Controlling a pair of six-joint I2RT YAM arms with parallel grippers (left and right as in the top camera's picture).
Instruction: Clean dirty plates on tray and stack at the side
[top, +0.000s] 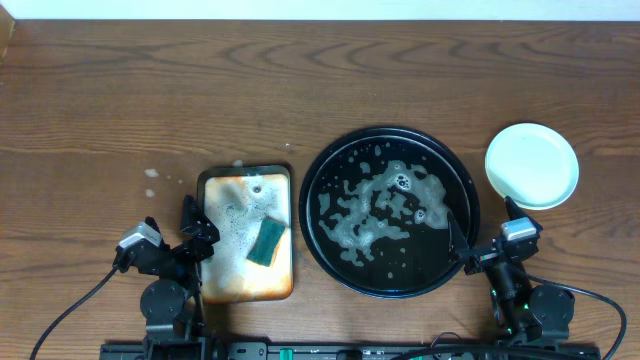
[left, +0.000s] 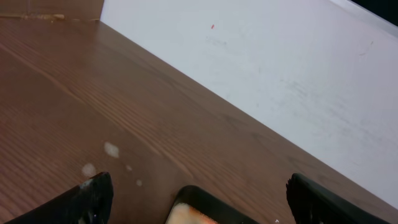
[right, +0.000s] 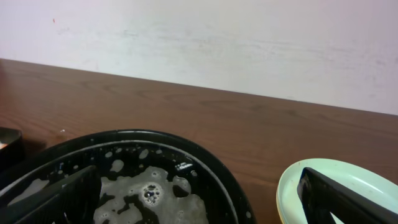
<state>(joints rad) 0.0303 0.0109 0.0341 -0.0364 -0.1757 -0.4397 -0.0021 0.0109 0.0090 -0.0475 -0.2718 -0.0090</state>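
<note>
The round black tray (top: 389, 150) lies at centre right with white foam and no plate on it; it also shows in the right wrist view (right: 205, 162). A pale mint-green plate (top: 531, 165) lies on the table right of the tray, seen too in the right wrist view (right: 295, 177). The yellow plate's edge shows under the mint-green plate. My left gripper (top: 195, 232) is open and empty at the near-left edge of the small tray. My right gripper (top: 487, 236) is open and empty at the black tray's near-right rim.
A rectangular rusty-orange tray (top: 226, 280) with foam and a green-yellow sponge (top: 267, 240) lies left of the black tray; its corner shows in the left wrist view (left: 196, 199). Foam specks (top: 152, 175) dot the table to its left. A white wall runs along the table's far edge.
</note>
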